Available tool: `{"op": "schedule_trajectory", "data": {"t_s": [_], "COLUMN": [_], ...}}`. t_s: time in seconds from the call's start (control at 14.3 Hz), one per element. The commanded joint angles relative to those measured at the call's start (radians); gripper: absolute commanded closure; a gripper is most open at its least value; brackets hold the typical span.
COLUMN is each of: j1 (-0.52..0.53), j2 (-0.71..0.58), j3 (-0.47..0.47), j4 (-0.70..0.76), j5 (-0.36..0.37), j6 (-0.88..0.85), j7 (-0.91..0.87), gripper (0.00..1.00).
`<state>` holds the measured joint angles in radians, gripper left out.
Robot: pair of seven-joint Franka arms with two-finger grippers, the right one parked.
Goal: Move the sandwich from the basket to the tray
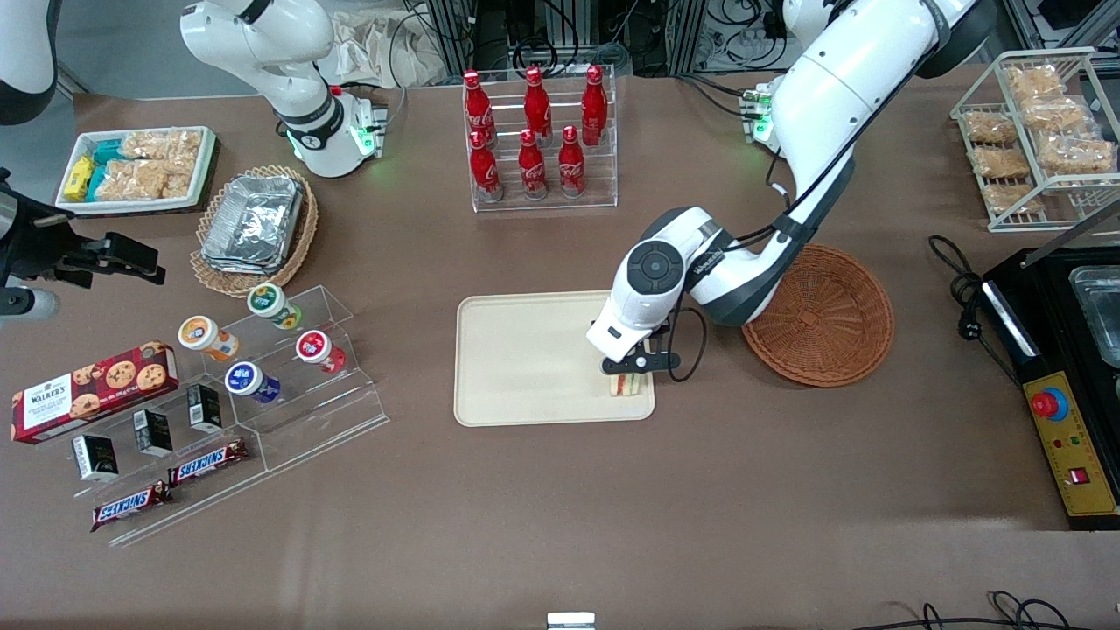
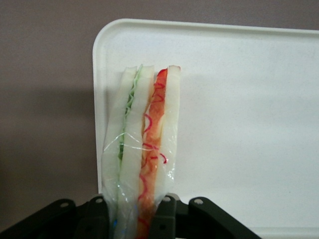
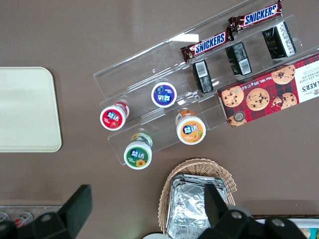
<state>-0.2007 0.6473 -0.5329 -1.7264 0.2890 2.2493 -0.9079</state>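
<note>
Front view: the pincer [image 1: 632, 367] hangs low over the tray [image 1: 525, 359] corner nearest the emptied basket [image 1: 822, 315], ready for set-down. Left wrist view: it clamps the sandwich [image 2: 142, 149] edge-on, keeping the layers together.

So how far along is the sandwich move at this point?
Mostly done: the basket is empty, and the sandwich is over the tray, at the corner nearest the front camera and the basket. In hand: the gripper is shut on the sandwich's end. Left: letting go and pulling away.
</note>
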Motion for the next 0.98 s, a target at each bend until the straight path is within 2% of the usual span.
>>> {"op": "schedule_trajectory", "data": {"t_s": [0.0,0.07,0.14,0.21,0.28,0.7,0.91], "j1": [-0.011,-0.011,-0.011,-0.011,-0.011,-0.009,-0.008], "j2": [0.035,0.041,0.048,0.054,0.060,0.055,0.028], "j3": [0.001,0.001,-0.001,-0.001,-0.001,-0.002,-0.005], "j4": [0.028,0.028,0.028,0.028,0.028,0.036,0.051], "j5": [0.059,0.077,0.102,0.122,0.137,0.133,0.127], "j6": [0.006,0.007,0.009,0.009,0.010,0.010,-0.006], "j7": [-0.034,-0.055,-0.072,-0.075,-0.075,-0.085,-0.152], "gripper": [0.88,0.86,0.71,0.28,0.01,0.00,0.00]}}
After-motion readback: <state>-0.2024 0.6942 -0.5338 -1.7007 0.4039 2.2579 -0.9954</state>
